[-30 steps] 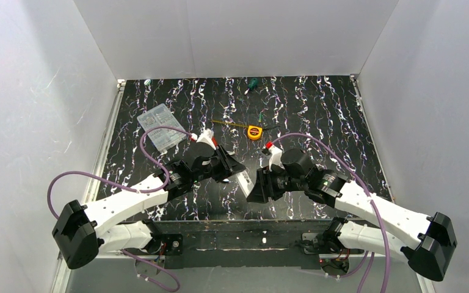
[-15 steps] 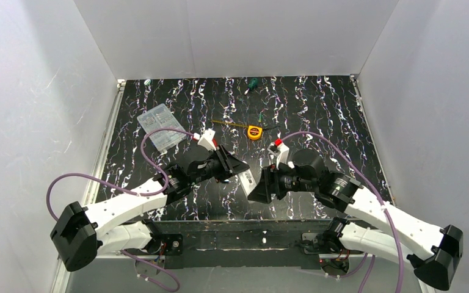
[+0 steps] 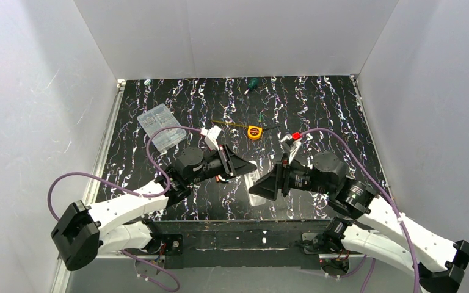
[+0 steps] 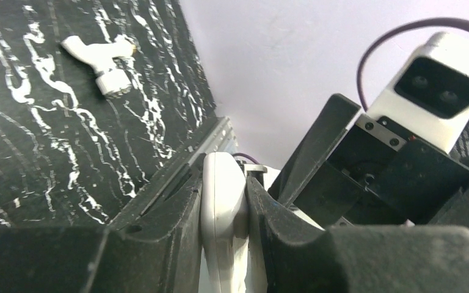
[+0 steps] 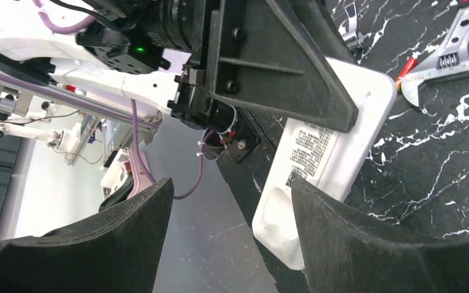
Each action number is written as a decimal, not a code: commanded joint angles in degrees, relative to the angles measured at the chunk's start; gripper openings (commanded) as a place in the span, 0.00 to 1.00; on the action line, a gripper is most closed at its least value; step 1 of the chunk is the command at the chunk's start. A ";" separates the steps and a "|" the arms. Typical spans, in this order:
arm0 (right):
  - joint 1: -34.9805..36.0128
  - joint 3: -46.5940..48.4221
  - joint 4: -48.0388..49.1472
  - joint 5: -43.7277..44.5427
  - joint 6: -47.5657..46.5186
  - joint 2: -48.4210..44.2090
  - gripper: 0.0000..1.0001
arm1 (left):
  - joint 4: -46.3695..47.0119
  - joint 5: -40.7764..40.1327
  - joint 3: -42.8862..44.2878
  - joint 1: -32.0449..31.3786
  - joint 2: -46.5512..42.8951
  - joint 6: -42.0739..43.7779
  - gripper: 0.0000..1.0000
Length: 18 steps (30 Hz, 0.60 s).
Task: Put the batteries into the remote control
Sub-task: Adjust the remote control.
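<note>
I'm in a robotics lab cell — white panel walls [image 3: 238,36] box a black marbled table [image 3: 317,104]; purple cables [image 3: 148,148] loop about.

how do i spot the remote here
Over the black marbled table, near the middle of its front edge, the left gripper is shut on the remote control, a slim white bar. Unlike the silver wrench beside it, it is plastic with a printed label.

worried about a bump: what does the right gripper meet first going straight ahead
Most likely the remote, clamped in the left gripper; it lies straight ahead of the open right gripper, though how far is unclear.
</note>
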 commanded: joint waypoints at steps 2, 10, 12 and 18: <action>0.20 0.44 3.93 -0.23 1.40 -2.19 0.78 | 12.52 8.86 0.39 -0.03 0.58 -0.22 0.00; 0.20 5.40 -5.78 6.29 -3.31 -5.95 0.77 | 10.05 14.82 0.96 -0.06 -1.56 0.87 0.00; 0.20 6.49 -8.82 9.54 -4.27 -6.66 0.78 | 9.00 15.76 1.22 -0.03 -2.37 1.56 0.00; 0.12 5.83 -9.71 6.05 -3.52 -4.68 0.78 | 8.93 18.53 2.99 -0.03 -2.76 2.34 0.00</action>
